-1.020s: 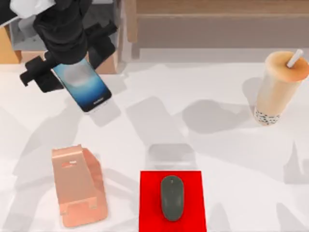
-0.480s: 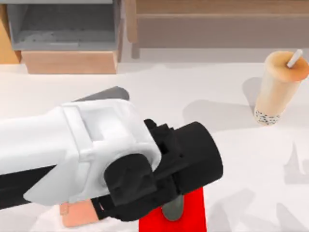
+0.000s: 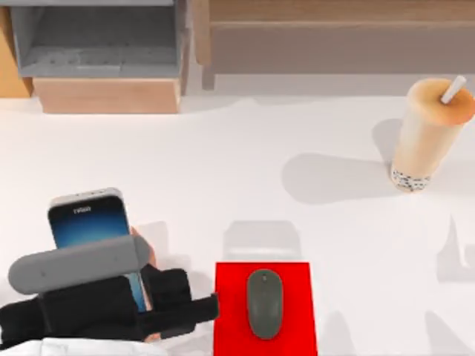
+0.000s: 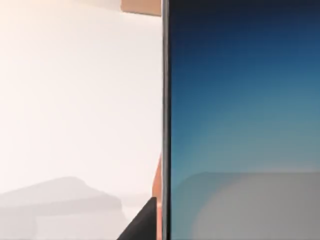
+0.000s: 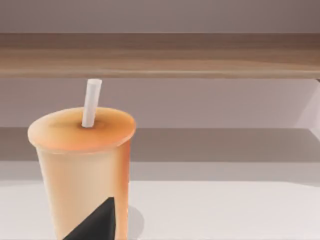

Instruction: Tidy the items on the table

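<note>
Pointing: smartphone long axis runs up the top view, tilted slightly left, far end toward the shelf unit.
Look: silver edge, blue-white glowing screen.
Place: near-left of the table, lower part over the pink-copper stand.
Left gripper: at the phone's near end, jaws clamped on it.
Mouse: dark grey, on the red pad.
Cup: tan, white straw, upright at far right.
Right gripper: beside the cup in the right wrist view; jaws' state unclear.

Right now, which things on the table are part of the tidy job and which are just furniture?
Job: smartphone, held in the left gripper at the phone stand; mouse; bubble-tea cup.

Not the job: red pad; wooden shelf unit.
</note>
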Available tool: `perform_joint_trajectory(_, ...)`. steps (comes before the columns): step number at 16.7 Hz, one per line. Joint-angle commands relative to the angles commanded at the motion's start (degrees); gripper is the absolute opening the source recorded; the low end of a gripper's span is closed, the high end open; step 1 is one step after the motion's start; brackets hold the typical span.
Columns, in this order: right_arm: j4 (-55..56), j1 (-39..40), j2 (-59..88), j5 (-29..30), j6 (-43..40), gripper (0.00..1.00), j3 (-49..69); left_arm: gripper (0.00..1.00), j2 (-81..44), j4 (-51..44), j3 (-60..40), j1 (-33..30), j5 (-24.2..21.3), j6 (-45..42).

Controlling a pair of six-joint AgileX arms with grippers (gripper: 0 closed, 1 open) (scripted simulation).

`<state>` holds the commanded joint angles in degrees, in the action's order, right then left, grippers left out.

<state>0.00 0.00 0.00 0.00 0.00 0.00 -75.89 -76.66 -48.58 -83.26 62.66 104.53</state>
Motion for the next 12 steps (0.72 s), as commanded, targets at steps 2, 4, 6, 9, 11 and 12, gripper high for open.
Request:
perform_joint_trajectory(2, 0.0, 0.0, 0.0, 0.0, 0.0, 1.0, 0.0, 0.0, 0.0, 0.0, 0.0, 0.0, 0.0, 0.0)
perform_joint_trajectory(4, 0.0, 0.0, 0.0, 0.0, 0.0, 1.0, 0.0, 0.0, -0.2, 0.1, -0.2, 0.2, -0.1, -0.1)
perform_joint_trajectory(6, 0.0, 0.0, 0.0, 0.0, 0.0, 1.0, 0.0, 0.0, 0.0, 0.8, -0.6, 0.0, 0.1, -0.3)
perform_joint_trajectory(9, 0.0, 0.0, 0.0, 0.0, 0.0, 1.0, 0.0, 0.0, 1.8, 5.8, -3.8, -1.8, 1.6, -1.8)
perform_joint_trajectory(11, 0.0, 0.0, 0.0, 0.0, 0.0, 1.0, 0.0, 0.0, 3.7, 11.0, -5.8, -2.8, 2.4, -4.3)
perform_joint_trajectory(12, 0.0, 0.0, 0.0, 0.0, 0.0, 1.0, 0.0, 0.0, 4.7, 13.9, -6.4, -3.0, 2.7, -6.1)
